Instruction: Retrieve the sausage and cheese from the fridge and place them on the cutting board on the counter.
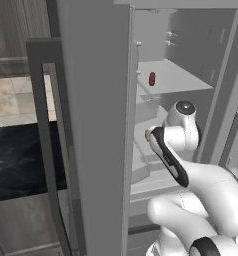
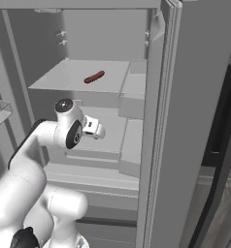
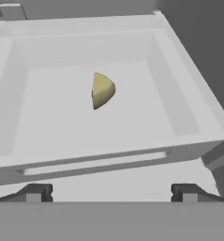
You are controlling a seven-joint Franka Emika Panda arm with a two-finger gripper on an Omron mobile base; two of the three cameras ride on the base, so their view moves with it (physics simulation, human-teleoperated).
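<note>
Cheese (image 3: 102, 90) lay in the white fridge drawer (image 3: 189, 108), at 12 o'clock from your gripper (image 3: 111, 192), whose fingers stood wide apart, holding nothing.

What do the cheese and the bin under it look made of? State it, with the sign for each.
Cheese: matte yellow-tan wedge, evenly coloured; looks like firm cheese. Bin: pale grey, smooth, moulded walls with rounded corners; probably plastic, though the render leaves it open.

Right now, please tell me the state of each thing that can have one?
fridge: doors open, inside visible.
sausage: lying on the upper shelf, untouched.
cheese: resting in a white bin, not gripped.
gripper: jaws open, empty, short of the cheese.
</note>
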